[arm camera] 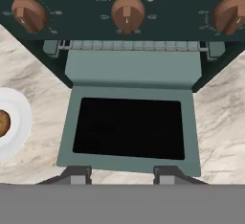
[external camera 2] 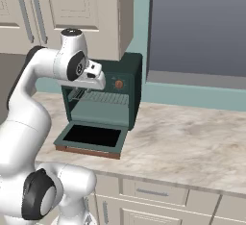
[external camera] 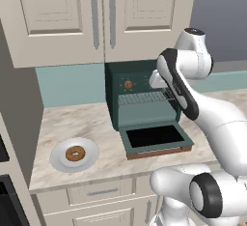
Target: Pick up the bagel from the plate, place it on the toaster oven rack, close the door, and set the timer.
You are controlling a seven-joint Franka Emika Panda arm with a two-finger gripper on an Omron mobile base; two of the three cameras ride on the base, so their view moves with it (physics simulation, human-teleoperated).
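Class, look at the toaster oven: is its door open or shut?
Open. The door lies folded down flat on the counter, window facing up, leaving the toaster oven rack exposed.

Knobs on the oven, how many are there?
3, in a row on the toaster oven's dark panel above the opening: left knob, middle knob, right knob, partly cut off by the hand view's edge. More may lie beyond it.

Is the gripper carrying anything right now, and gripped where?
Nothing is held: the gripper has only open air between its fingertips above the dark green door; the golden-brown bagel remains on the white plate.

Flanking base views; overhead hand view
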